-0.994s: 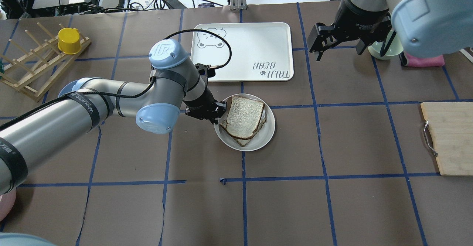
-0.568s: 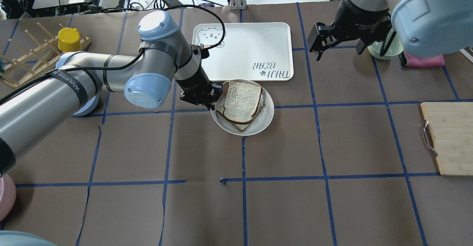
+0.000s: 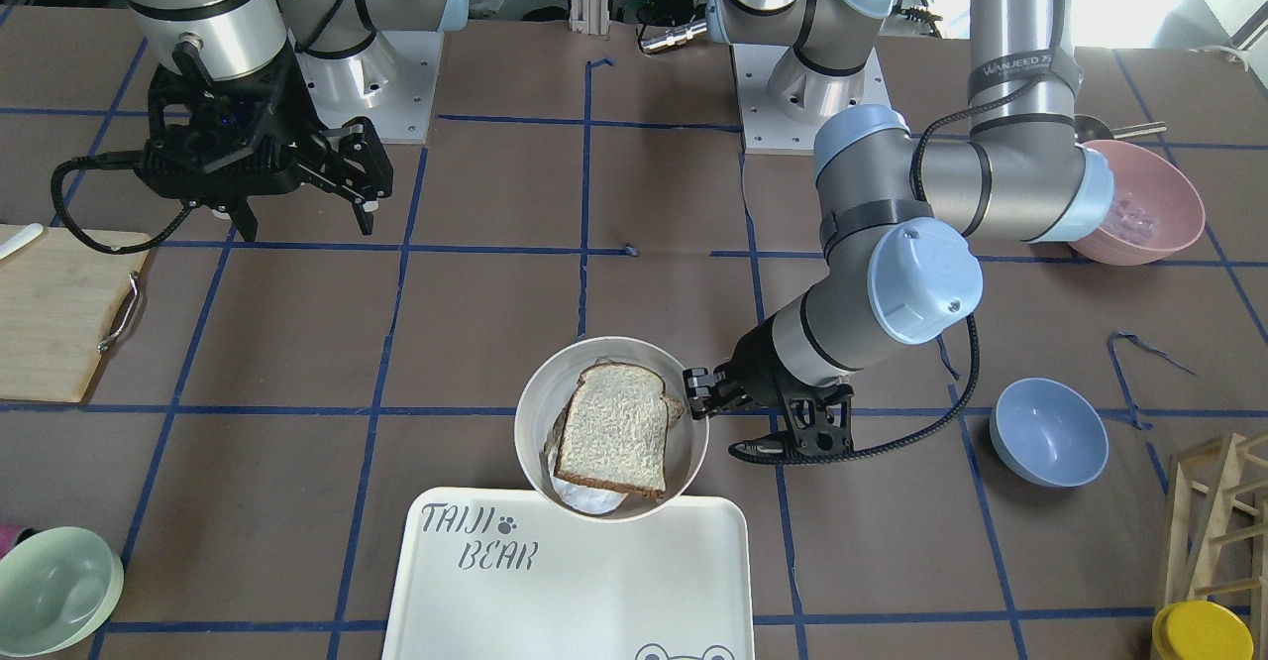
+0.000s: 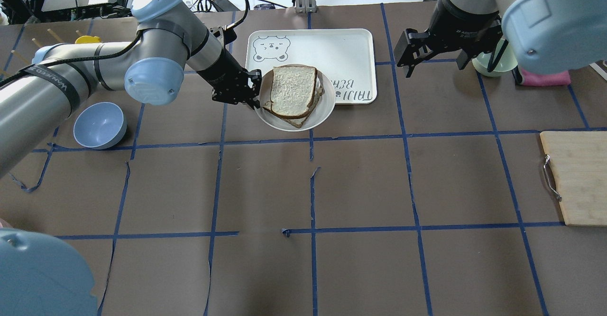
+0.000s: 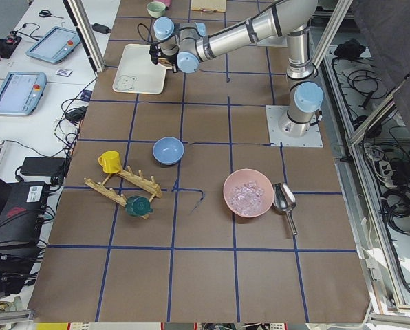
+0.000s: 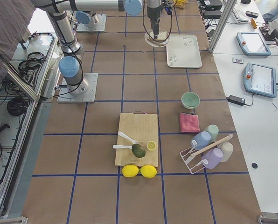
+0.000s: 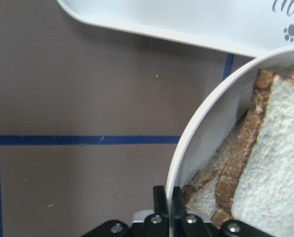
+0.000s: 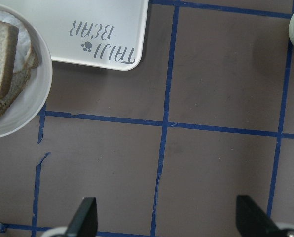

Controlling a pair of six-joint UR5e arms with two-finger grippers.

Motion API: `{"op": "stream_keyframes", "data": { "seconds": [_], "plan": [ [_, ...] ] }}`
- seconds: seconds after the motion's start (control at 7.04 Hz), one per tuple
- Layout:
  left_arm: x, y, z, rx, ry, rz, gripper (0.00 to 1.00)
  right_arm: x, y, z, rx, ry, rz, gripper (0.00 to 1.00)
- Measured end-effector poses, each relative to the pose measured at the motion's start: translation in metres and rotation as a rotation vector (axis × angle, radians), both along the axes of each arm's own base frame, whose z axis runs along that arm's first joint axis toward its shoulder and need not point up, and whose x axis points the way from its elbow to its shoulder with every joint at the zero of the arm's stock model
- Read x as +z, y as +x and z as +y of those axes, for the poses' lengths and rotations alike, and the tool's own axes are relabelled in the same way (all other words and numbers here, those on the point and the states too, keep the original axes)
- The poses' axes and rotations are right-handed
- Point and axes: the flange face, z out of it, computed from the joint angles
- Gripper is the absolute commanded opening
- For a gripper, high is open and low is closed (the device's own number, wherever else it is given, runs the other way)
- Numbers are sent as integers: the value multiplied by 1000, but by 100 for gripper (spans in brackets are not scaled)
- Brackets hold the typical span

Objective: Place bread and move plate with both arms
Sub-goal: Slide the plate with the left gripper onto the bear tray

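The round off-white plate (image 4: 323, 109) carries the bread (image 4: 293, 89), a loaf-shaped slice with a dark crust that lies on a second slice. The plate overlaps the near edge of the white TAIJI BEAR tray (image 4: 346, 50). My left gripper (image 4: 252, 94) is shut on the plate's left rim; the left wrist view shows its fingers (image 7: 160, 198) pinching the rim (image 7: 196, 133) beside the bread (image 7: 270, 163). In the front view the plate (image 3: 540, 392) and bread (image 3: 614, 429) sit left of that gripper (image 3: 698, 392). My right gripper (image 4: 434, 64) is open and empty, above the table right of the tray.
A blue bowl (image 4: 99, 125) sits under the left arm. A pale green bowl (image 4: 495, 62) and a pink cloth (image 4: 545, 78) are at the far right. A wooden cutting board (image 4: 576, 178) lies at the right edge. A pink bowl (image 3: 1139, 202) and a wooden rack (image 3: 1214, 501) are on the left arm's side.
My left gripper has carried the plate with the bread away from the robot, from the table's middle up into the air over the tray's near edge. The right arm has not moved.
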Motion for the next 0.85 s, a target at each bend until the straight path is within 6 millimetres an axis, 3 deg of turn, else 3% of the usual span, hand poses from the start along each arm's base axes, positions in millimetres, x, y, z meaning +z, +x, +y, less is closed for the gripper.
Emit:
{"op": "stream_keyframes", "data": {
  "seconds": [0.14, 0.43, 0.85],
  "plan": [
    [0, 1, -22, 11, -13, 12, 0, 0, 0, 0, 2, 2, 1, 100],
    [-21, -1, -62, 56, -7, 32, 0, -2, 1, 0, 2, 5, 2, 100],
    [-49, -13, -106, 84, -24, 56, 0, -2, 1, 0, 3, 5, 1, 100]
  ]
}}
